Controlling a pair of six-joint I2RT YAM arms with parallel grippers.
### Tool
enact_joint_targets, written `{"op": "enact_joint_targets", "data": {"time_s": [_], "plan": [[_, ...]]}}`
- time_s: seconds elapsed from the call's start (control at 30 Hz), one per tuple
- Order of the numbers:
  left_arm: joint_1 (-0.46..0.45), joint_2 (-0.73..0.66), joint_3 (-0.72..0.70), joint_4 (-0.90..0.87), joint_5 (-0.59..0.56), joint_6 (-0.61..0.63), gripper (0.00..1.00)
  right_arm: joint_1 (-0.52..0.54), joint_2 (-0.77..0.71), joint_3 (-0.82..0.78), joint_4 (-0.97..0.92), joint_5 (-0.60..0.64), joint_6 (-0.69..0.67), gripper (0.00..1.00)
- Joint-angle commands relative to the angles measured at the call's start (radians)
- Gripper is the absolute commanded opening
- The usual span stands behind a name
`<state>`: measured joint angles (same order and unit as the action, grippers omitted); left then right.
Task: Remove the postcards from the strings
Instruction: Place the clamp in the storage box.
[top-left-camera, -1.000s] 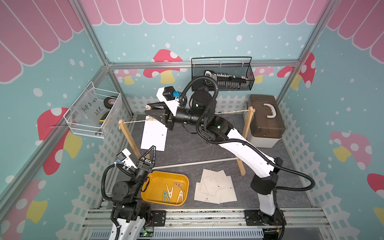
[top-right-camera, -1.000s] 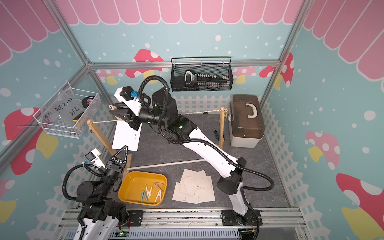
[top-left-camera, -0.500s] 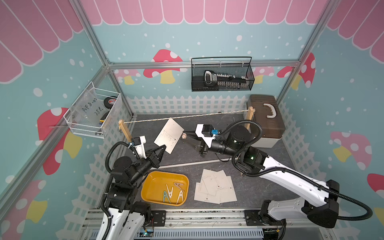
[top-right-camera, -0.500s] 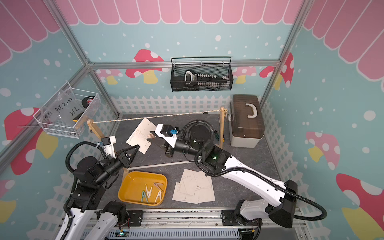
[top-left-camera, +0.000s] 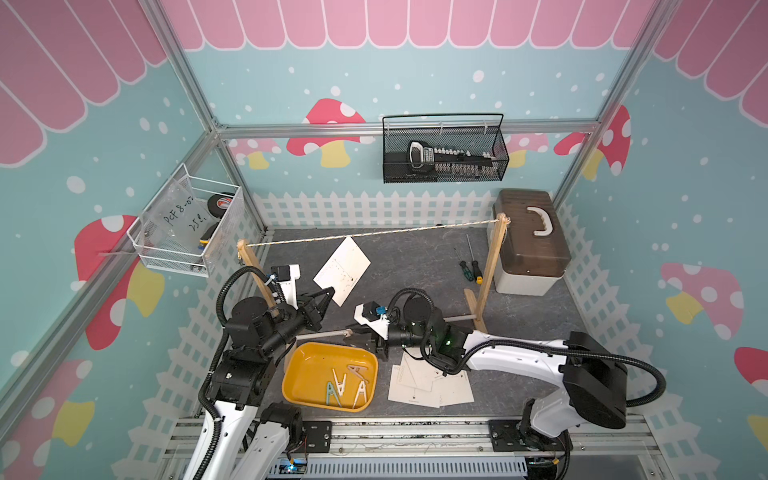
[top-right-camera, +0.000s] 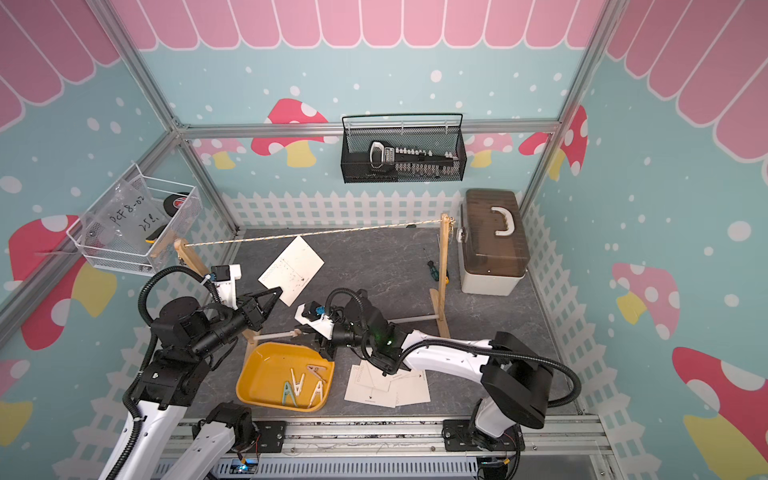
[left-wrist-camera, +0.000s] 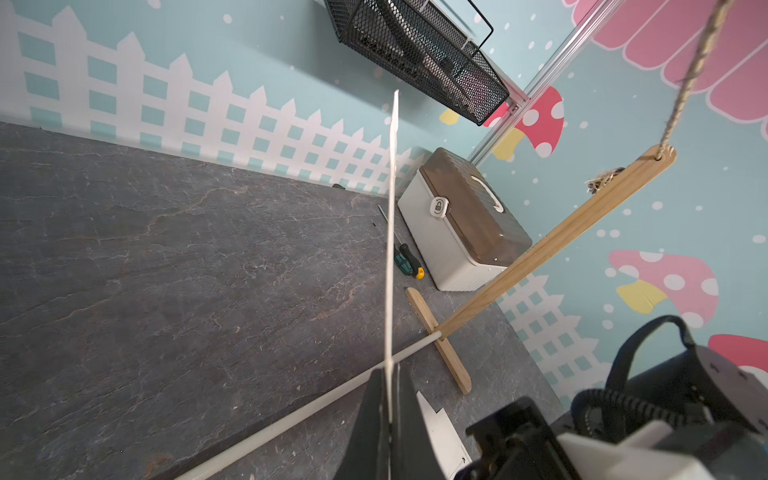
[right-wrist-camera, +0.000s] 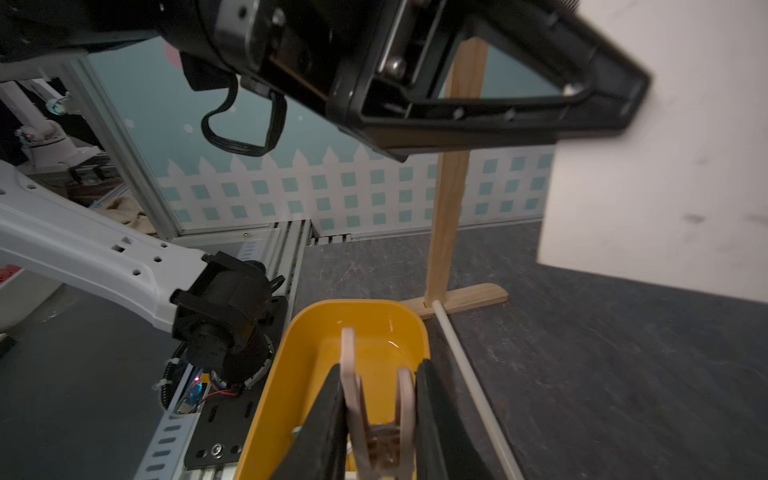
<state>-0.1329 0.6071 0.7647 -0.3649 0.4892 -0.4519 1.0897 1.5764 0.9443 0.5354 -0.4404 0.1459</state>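
String (top-left-camera: 374, 232) hanging bare. Left tool (top-left-camera: 328, 292) clamping last postcard (top-left-camera: 343, 266) aloft, 12 o'clock of tray (top-left-camera: 311, 370). Right tool (right-wrist-camera: 378, 374) pinching clothespin (right-wrist-camera: 349, 374) above tray. Other postcards (top-left-camera: 415, 386) lying on surface, tray's 3 o'clock. Judging remaining: setting it down.

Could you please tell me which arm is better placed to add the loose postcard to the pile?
Left: the left gripper is shut on that postcard, while the right gripper holds a clothespin over the yellow tray.

Matt paper postcard (top-left-camera: 343, 270), glossy plas. tray (top-left-camera: 311, 370), 2 wood posts (top-left-camera: 490, 266).
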Motion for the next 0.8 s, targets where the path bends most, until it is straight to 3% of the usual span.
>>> {"op": "enact_joint_targets", "data": {"time_s": [0.0, 0.07, 0.17, 0.3, 0.77], "plan": [[0.001, 0.003, 0.031, -0.011, -0.013, 0.035, 0.00, 0.029, 0.085, 0.052, 0.086, -0.096, 0.042, 0.27], [0.001, 0.006, 0.030, -0.007, -0.014, 0.032, 0.00, 0.047, 0.138, 0.086, 0.079, -0.138, 0.055, 0.31], [0.001, 0.009, 0.025, 0.000, -0.012, 0.024, 0.00, 0.060, 0.191, 0.146, 0.004, -0.178, 0.042, 0.50], [0.000, 0.009, 0.024, 0.006, 0.001, 0.019, 0.00, 0.059, 0.178, 0.138, -0.031, -0.111, 0.016, 0.66], [-0.048, 0.071, 0.037, 0.010, 0.109, 0.026, 0.00, -0.042, -0.116, -0.046, -0.029, 0.144, 0.006, 0.68]]}}
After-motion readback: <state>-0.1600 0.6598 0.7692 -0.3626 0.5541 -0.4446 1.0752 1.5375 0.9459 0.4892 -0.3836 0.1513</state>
